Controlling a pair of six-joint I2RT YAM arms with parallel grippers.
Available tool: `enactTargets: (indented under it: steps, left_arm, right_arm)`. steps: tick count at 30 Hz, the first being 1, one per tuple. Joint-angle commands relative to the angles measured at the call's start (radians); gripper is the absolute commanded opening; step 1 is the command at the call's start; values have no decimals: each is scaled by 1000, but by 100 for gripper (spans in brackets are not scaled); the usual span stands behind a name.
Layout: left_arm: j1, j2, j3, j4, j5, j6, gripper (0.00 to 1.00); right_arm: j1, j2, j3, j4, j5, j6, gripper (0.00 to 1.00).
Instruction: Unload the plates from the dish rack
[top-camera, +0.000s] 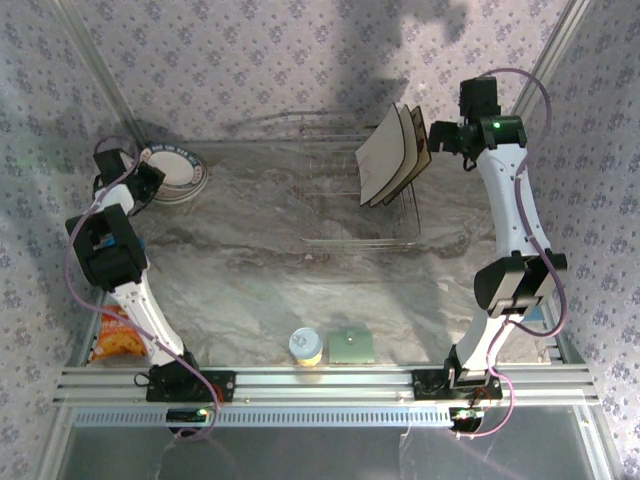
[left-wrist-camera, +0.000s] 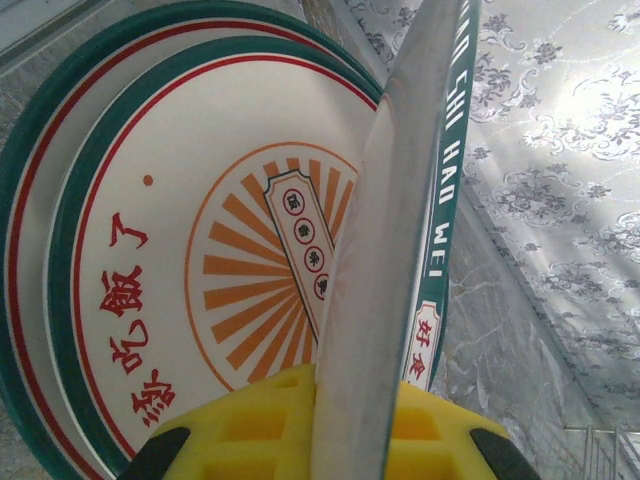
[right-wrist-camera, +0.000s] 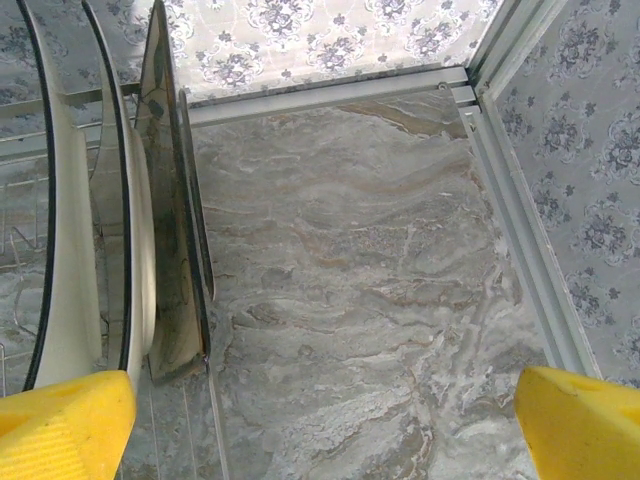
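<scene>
My left wrist camera shows what the overhead misses: the left gripper (left-wrist-camera: 350, 425) clamped on a round plate (left-wrist-camera: 400, 200) by its rim, over the stacked round plates (left-wrist-camera: 180, 250) at the table's (top-camera: 250, 270) left rear. Three square plates (top-camera: 392, 155) lean in the dish rack (top-camera: 340, 215). The right gripper (right-wrist-camera: 320, 420) hangs beside them, fingers wide apart.

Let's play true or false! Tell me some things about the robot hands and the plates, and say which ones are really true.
1. The left hand pinches a round plate by its rim. True.
2. The right hand grips a square plate. False: it is open and holds nothing, beside the square plates.
3. The square plates stand in the dish rack. True.
4. The other round plates are piled inside the rack. False: they are stacked on the table, left of it.
</scene>
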Motion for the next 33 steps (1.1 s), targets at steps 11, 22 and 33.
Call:
enactTargets:
  steps: [11, 22, 33]
  left_arm:
    - [7, 28, 60, 9, 43, -16, 21]
    - [8, 31, 100, -78, 38, 13, 40]
    - [10, 35, 166, -243, 4, 77, 57]
  right_arm:
    - [17, -7, 42, -18, 1, -22, 99]
    - [19, -9, 33, -10, -4, -20, 99]
    - [19, -13, 20, 0, -15, -19, 99]
